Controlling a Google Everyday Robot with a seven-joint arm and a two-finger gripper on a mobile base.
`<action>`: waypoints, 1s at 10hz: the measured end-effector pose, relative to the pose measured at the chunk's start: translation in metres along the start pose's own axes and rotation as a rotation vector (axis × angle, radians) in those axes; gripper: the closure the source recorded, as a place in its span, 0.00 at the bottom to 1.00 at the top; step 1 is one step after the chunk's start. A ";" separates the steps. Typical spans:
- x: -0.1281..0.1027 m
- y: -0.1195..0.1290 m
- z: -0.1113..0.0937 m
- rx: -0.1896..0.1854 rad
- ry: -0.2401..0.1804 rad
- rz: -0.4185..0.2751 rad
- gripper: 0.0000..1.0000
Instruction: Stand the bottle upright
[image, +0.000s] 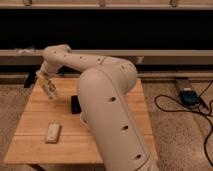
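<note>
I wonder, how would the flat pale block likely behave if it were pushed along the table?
The flat pale block lies flat on the wooden table, so it would probably slide, not roll or tip. Its boxy, even shape suggests stiffness, though that is unconfirmed. The gripper hangs above the table farther back, apart from it.

**A:** Setting, type?

**B:** Robotics lab or test bay; nothing domestic about it.

**A:** Evidence, itemised?

**B:**
- One large white robot arm (107, 105), its gripper (50, 90) over the far left part of the table.
- One plain wooden table (35, 115), standing alone.
- Speckled hard floor (175, 140).
- Loose black cables (167, 96) and a power box (189, 96) on the floor, right side.
- A dark back wall (125, 30) crossed by long pale rails (165, 54).
</note>
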 end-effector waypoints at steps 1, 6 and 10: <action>-0.002 0.001 -0.003 0.011 -0.027 -0.002 1.00; -0.004 0.002 -0.009 0.011 -0.129 -0.002 1.00; -0.001 0.004 -0.002 0.015 -0.128 -0.004 1.00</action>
